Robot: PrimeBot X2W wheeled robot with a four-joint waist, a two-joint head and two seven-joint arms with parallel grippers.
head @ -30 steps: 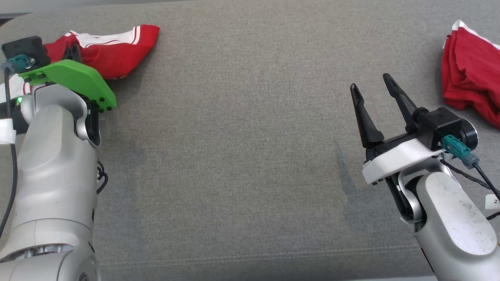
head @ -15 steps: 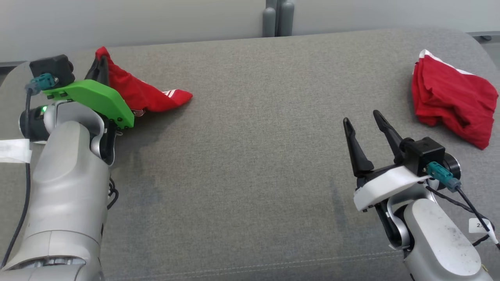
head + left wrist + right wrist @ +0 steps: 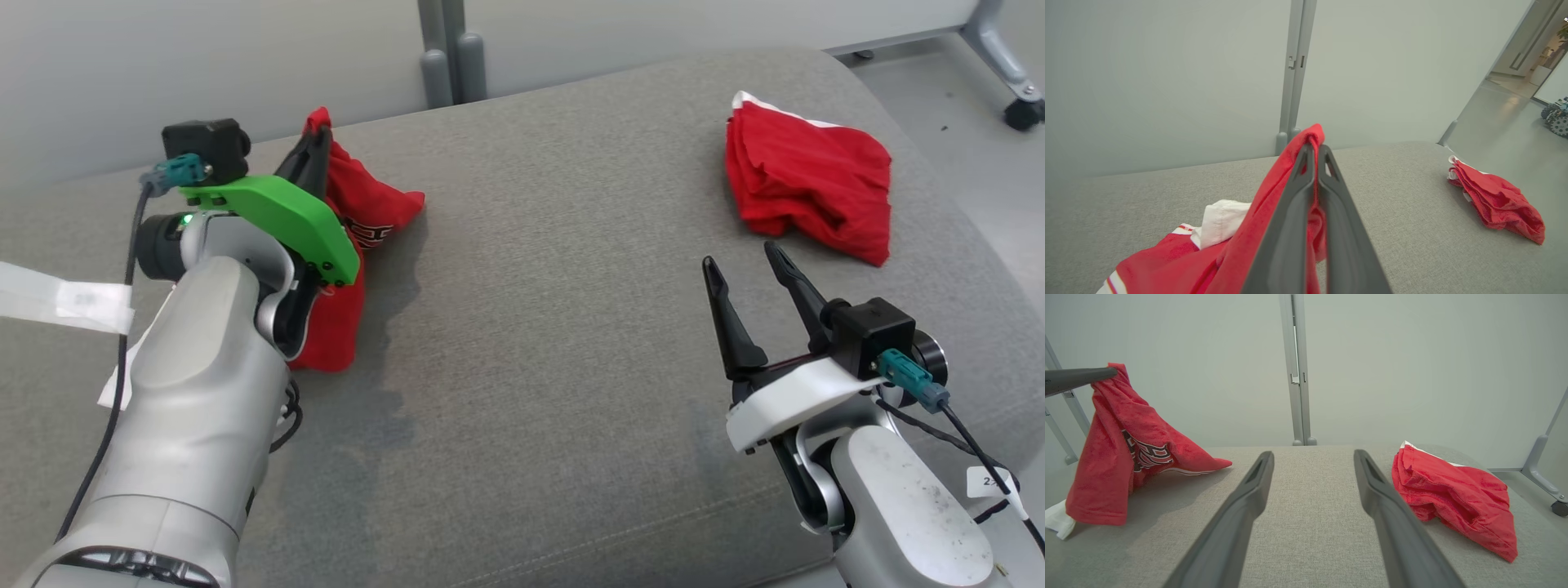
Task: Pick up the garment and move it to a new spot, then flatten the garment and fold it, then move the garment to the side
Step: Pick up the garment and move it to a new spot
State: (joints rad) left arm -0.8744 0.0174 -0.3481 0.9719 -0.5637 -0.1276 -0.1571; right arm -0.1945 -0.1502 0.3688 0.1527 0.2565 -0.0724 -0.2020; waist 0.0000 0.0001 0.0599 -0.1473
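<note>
I have the left gripper (image 3: 317, 140) clamped on the red jersey (image 3: 371, 204), part-lifted off the bench (image 3: 555, 327); right gripper (image 3: 740, 255) wide, empty; flattening, folding undone.

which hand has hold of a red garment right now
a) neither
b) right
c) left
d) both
c: the left hand is shut on a raised corner of the red garment, while the right hand stands open and empty.
</note>
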